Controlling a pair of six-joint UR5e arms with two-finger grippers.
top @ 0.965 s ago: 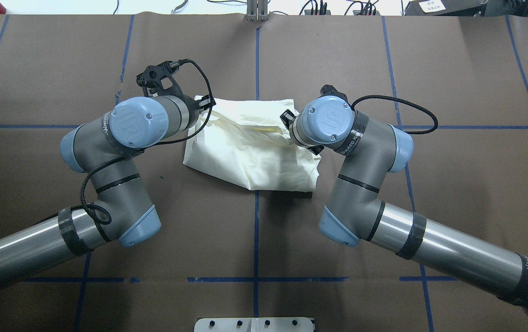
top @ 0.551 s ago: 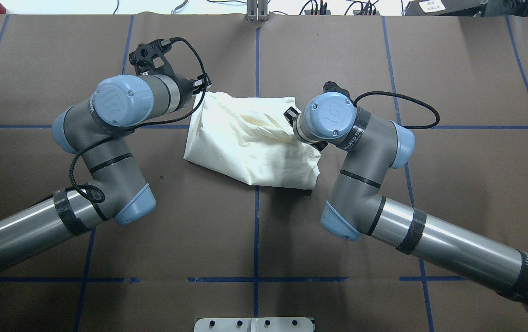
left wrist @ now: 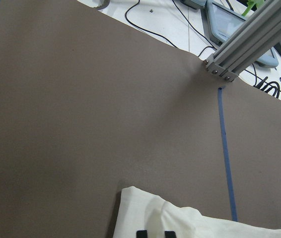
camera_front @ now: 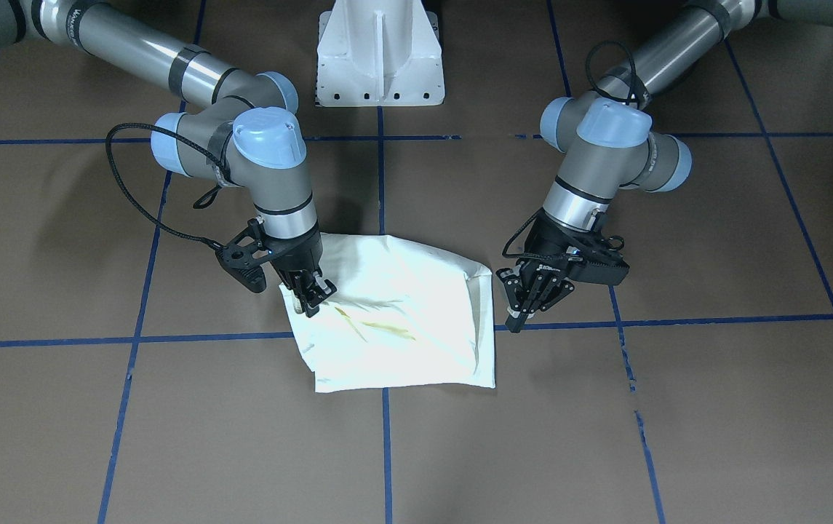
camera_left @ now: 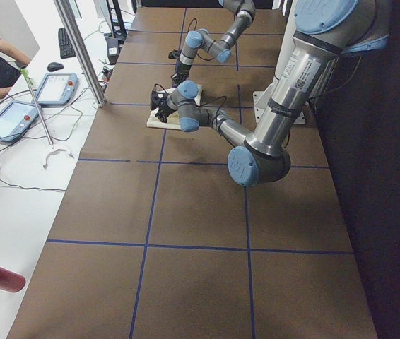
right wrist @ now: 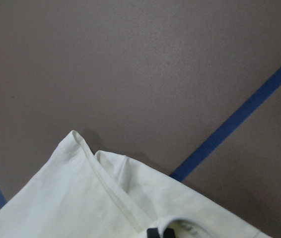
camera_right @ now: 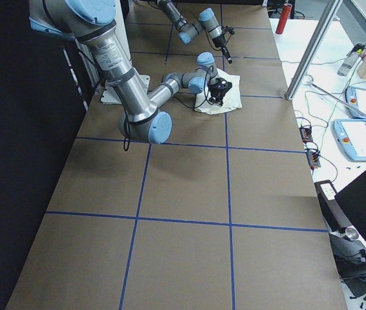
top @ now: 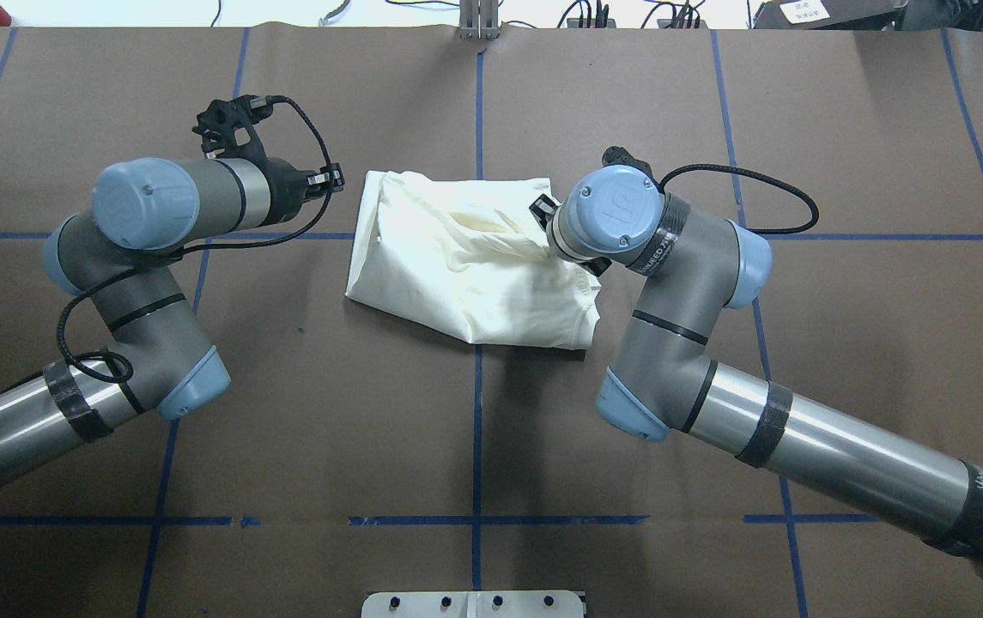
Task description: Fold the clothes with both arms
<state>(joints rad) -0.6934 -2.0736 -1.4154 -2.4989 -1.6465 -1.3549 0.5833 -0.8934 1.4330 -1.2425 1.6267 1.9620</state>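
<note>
Arms first: the right arm [camera_front: 274, 175] has its elbow tucked and its wrist pointing pretty much straight down. The right gripper [camera_front: 311, 300] sits on one side edge of the cream T-shirt [camera_front: 401, 320], fingers pinched onto a bit of the cloth there. The left arm [camera_front: 594, 175] is bent much the same way on the other side, but the left gripper [camera_front: 521, 311] hangs just beside the shirt's edge without touching it, fingers a little way apart with nothing between them. The shirt lies folded into a rough rectangle around the middle of the brown table [camera_front: 678, 407], straddling the centre blue tape line [camera_front: 385, 451], between the two grippers. Faint yellowish streaks show through its top layer. The white pedestal [camera_front: 380, 58] stands at the robot's side of the table.
</note>
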